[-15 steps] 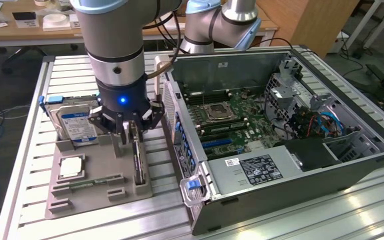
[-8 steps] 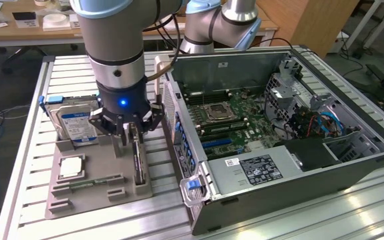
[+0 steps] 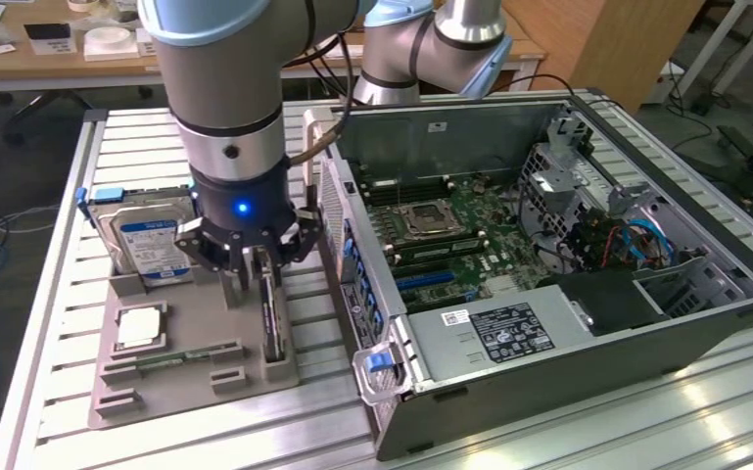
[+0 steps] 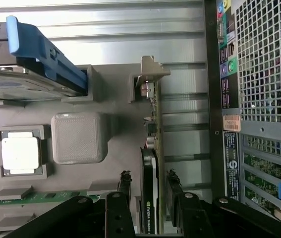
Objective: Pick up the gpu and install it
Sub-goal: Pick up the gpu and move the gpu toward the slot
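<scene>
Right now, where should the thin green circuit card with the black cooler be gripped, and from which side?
Pinch the gpu across its flat faces at the cooler, from above: it stands on edge in the grey tray, and the open gripper straddles it.

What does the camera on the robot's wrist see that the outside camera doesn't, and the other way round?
Wrist view: the coloured plug sockets on the computer's back panel, and the lettering on the gpu cooler.
Exterior view: the processor socket inside the open case, the power supply and the robot arm.
Both: the gpu standing on edge in the grey holder, open jaws on either side of it, the hard drive and the square processor chip.
</scene>
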Action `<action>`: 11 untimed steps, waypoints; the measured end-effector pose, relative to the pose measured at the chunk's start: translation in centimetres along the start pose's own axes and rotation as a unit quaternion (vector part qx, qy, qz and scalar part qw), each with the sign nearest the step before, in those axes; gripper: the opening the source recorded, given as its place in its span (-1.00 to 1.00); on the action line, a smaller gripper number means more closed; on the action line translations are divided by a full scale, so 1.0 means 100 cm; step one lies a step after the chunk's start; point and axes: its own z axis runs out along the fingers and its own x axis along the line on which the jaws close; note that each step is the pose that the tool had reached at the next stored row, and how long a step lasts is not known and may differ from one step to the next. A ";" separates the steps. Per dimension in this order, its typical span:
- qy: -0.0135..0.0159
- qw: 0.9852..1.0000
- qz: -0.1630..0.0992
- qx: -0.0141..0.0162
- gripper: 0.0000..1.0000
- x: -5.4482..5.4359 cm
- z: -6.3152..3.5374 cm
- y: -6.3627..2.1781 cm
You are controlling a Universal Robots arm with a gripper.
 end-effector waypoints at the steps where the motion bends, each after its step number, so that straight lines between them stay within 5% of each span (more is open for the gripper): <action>1: 0.000 1.000 0.000 0.000 -0.17 0.000 0.0008 -0.0002; 11: 0.000 1.000 0.000 0.000 -0.17 -0.001 0.0035 -0.0033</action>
